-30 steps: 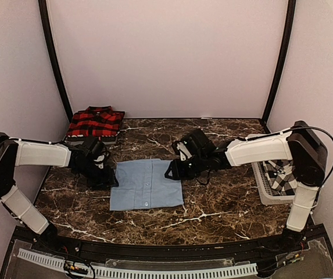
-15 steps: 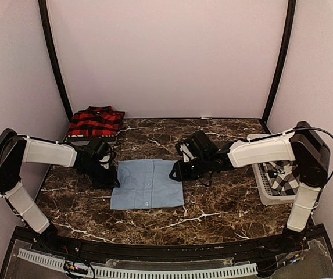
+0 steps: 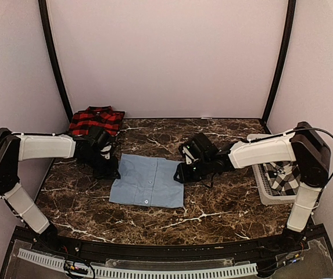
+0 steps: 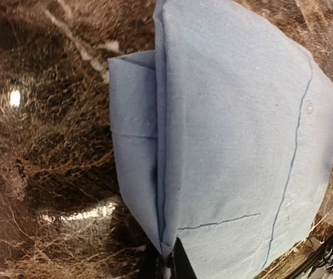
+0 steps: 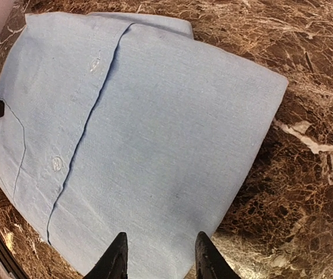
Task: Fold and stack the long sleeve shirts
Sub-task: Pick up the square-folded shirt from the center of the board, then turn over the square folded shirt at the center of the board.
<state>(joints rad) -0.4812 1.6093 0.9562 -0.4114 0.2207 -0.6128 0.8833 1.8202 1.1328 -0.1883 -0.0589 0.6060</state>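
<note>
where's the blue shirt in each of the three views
Top external: the blue shirt lies flat just left of and below the picture's centre.
Left wrist: it fills the centre and right, top to bottom.
Right wrist: it fills the left and centre.
Shared landmark: the shirt's button placket, seen near the right edge in the left wrist view and left of centre in the right wrist view.
</note>
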